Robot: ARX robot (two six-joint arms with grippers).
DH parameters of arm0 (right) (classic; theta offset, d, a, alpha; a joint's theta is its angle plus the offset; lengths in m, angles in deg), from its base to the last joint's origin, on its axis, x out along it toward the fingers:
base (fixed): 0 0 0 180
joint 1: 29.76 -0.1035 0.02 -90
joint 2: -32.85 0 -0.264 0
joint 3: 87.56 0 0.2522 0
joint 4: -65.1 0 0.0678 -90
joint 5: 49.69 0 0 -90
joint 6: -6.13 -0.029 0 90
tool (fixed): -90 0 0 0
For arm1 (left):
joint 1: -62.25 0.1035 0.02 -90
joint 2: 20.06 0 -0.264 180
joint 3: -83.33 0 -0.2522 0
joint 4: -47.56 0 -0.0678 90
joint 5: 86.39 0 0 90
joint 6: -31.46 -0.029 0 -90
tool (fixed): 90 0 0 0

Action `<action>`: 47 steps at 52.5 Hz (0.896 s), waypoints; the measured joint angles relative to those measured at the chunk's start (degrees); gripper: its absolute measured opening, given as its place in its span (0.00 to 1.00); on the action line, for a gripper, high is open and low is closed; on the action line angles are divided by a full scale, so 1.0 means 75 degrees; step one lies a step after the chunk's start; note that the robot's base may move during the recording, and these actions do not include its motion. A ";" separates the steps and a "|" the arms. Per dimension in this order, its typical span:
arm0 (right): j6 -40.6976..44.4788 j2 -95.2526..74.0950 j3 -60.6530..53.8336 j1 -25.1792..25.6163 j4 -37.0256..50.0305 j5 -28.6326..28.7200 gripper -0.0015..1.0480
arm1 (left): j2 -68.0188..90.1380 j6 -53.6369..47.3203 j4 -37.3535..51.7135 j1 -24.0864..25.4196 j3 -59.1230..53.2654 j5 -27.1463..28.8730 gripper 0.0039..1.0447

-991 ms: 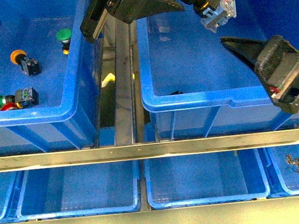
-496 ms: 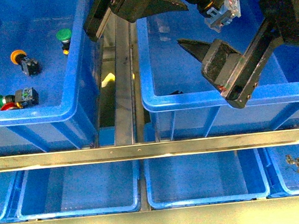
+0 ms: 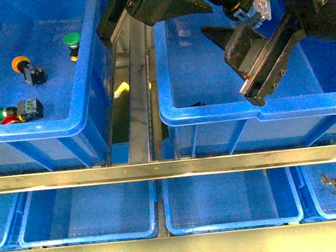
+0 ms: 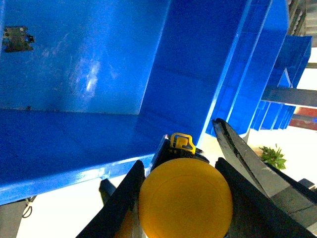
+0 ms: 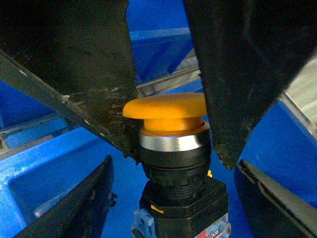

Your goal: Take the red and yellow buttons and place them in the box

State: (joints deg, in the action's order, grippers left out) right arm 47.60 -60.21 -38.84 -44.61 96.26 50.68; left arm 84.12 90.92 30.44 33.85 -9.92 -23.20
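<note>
In left hand (image 4: 179,148), yellow button (image 4: 185,199)

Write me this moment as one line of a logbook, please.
left gripper: shut on yellow button | right gripper: open, near button | place: above box | status: not released

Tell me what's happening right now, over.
Left gripper shut on yellow button, held above the big blue bin. Right gripper open, fingers flanking the button's body, not gripping. Nothing blocking the drop.
</note>
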 joint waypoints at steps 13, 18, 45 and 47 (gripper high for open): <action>0.0146 -0.0015 0.0003 0.0064 -0.0044 0.0023 0.41 | 0.0009 -0.0006 0.0000 0.0009 0.0006 0.0000 0.33; 0.0198 -0.0015 0.0003 0.0070 -0.0050 0.0029 0.40 | 0.0012 -0.0017 -0.0006 0.0015 0.0009 0.0003 0.33; 0.0221 -0.0017 -0.0125 0.0157 -0.0207 0.0023 0.39 | -0.0198 -0.0600 0.0239 0.0391 -0.0329 0.0443 0.84; 0.0224 -0.0017 -0.0134 0.0181 -0.0224 0.0023 0.39 | -0.0306 -0.0731 0.0210 0.0533 -0.0466 0.0522 0.92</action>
State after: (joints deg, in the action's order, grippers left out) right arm 49.28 -60.34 -39.84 -43.26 94.58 50.86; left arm 81.83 85.44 32.02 37.85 -13.42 -19.29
